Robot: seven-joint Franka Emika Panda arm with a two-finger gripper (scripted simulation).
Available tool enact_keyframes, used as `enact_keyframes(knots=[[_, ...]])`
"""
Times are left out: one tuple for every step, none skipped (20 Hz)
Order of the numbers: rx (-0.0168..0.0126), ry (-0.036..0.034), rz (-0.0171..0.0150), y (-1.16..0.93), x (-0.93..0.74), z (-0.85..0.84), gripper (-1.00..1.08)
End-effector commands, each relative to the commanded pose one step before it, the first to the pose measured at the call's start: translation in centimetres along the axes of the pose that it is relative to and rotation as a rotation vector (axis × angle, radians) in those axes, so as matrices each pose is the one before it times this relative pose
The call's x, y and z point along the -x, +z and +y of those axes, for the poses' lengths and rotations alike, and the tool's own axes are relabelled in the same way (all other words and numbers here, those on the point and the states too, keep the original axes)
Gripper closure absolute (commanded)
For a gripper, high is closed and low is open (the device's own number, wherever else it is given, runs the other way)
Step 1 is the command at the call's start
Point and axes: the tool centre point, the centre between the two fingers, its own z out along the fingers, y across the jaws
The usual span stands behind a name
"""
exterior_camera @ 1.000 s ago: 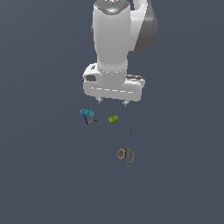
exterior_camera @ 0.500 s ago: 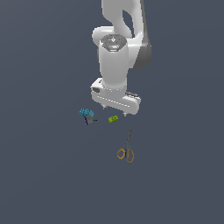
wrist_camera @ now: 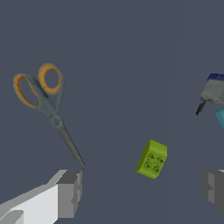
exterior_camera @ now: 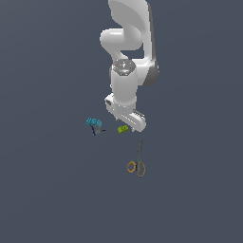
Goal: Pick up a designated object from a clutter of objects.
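The designated object, a tiny lime-green studded block (exterior_camera: 123,128) (wrist_camera: 152,159), lies on the dark floor in the middle of the clutter. My gripper (exterior_camera: 129,123) (wrist_camera: 142,191) hangs just above it, open, with its two grey fingers (wrist_camera: 70,192) set wide apart. Nothing is between them, and the block sits just beyond the fingertips. On the exterior view's left of the block lies a teal-blue object with a dark stem (exterior_camera: 94,124) (wrist_camera: 213,92). The orange-handled scissors (exterior_camera: 137,162) (wrist_camera: 45,99) lie on the other side, blade tip close to one finger.
The white arm (exterior_camera: 127,57) rises over the block and hides the floor behind it. All three items rest on a flat dark grey floor (exterior_camera: 47,190).
The arm has come down toward the green block, and the hand has turned as it descended. The three items have not moved.
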Motion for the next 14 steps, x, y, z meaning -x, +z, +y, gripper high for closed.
enact_keyframes(knots=[[0.00193,0.0736,0.00215,1.544,0.679,0.686,-0.92],[0.00123,0.0288,0.00118,0.59,0.25,0.317,-0.92],[0.00133,0.02853,0.00141,0.573,0.239,0.333,-0.92],[0.00136,0.02718,0.00157,0.535,0.219,0.334,-0.92],[0.00137,0.02573,0.0017,0.496,0.199,0.331,-0.92],[0.00135,0.02425,0.00179,0.459,0.179,0.325,-0.92],[0.00131,0.02279,0.00186,0.423,0.161,0.317,-0.92],[0.00126,0.02132,0.0019,0.388,0.143,0.306,-0.92],[0.00119,0.01984,0.0019,0.355,0.126,0.293,-0.92],[0.00112,0.01837,0.00188,0.324,0.111,0.279,-0.92],[0.00104,0.0169,0.00183,0.293,0.096,0.262,-0.92],[0.00096,0.01542,0.00176,0.264,0.083,0.244,-0.92],[0.00087,0.01396,0.00167,0.235,0.071,0.224,-0.92],[0.00077,0.01246,0.00155,0.208,0.061,0.203,-0.92]])
